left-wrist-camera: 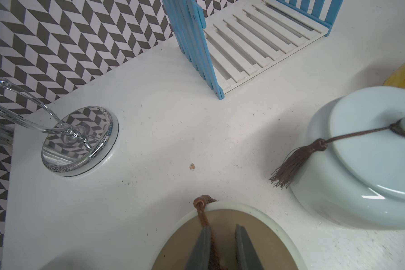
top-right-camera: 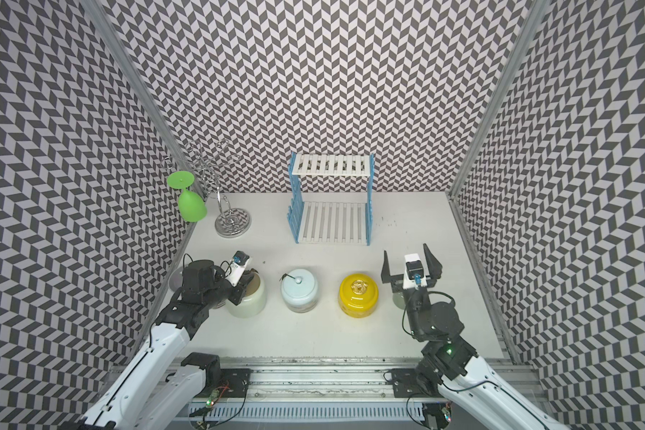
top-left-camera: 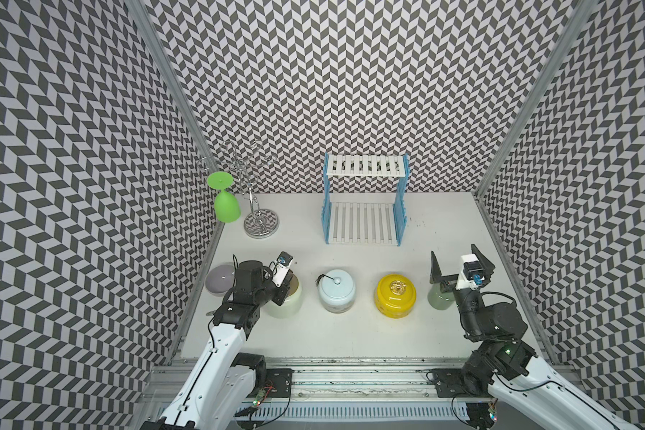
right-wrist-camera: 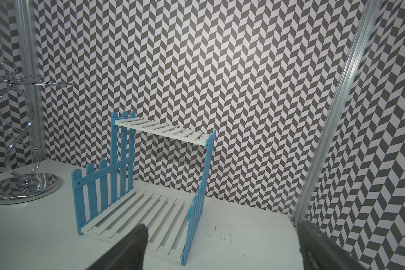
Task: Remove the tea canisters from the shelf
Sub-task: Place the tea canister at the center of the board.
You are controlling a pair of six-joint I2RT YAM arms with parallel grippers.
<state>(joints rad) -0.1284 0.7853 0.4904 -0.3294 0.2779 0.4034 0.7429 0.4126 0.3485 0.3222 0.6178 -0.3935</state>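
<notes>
Where the task's things stand: all four upright on the desk [top-left-camera: 350, 335], in a row from 8 to 4 o'clock: cream canister [top-left-camera: 289, 301], pale blue canister [top-left-camera: 336, 290], yellow canister [top-left-camera: 395, 296], sage green canister [top-left-camera: 437, 298].
Shelf [top-left-camera: 365, 169]: at 12 o'clock, both boards bare.
Left fingers [left-wrist-camera: 201, 247]: narrow, closed over the cream canister's brown lid with its cord between them. We judge they pinch the knob, which is hidden.
Right fingers [top-left-camera: 435, 271]: spread wide, holding nothing, raised above the sage green canister.
Relation that counts: the cream canister sits straight beneath the left fingers, its axis vertical. The left arm is nearer, so we judge the next move is to let go and rise straight up.
Progress: we judge the removal practically done.
</notes>
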